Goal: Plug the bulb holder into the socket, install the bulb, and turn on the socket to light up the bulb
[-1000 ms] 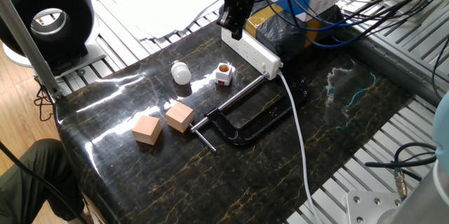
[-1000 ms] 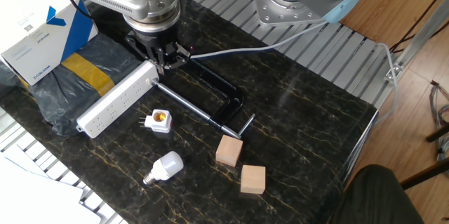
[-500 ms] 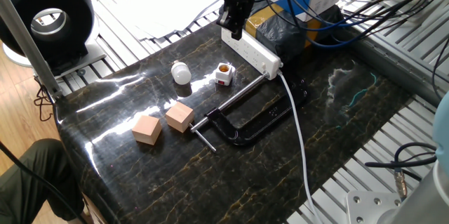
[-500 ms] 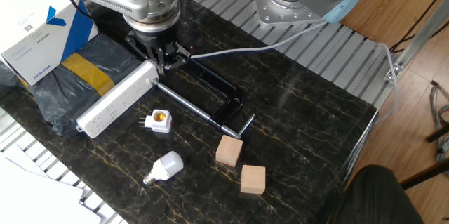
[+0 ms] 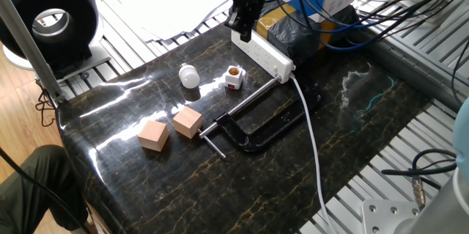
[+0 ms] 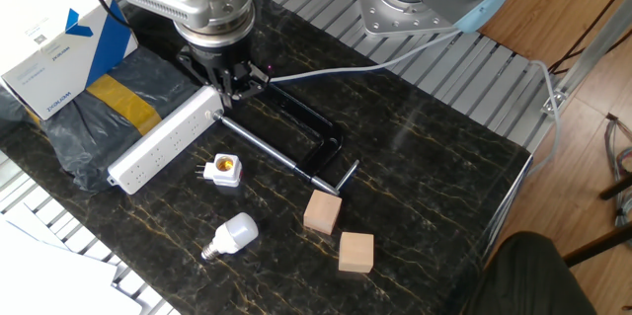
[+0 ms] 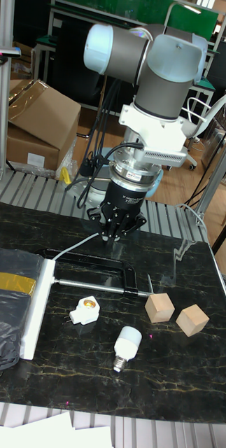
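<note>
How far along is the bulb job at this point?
Nothing looks done. The bulb holder and the bulb both lie loose on the table, apart from the socket. The gripper hangs empty above the socket's cable end. Plugging in, fitting the bulb and switching on are all left.

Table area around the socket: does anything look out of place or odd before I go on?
Nothing looks damaged or spilled. A black C-clamp and two wooden cubes lie among the task items without serving the job. The bulb lies on its side, and the bulb holder is still unplugged beside the socket.
</note>
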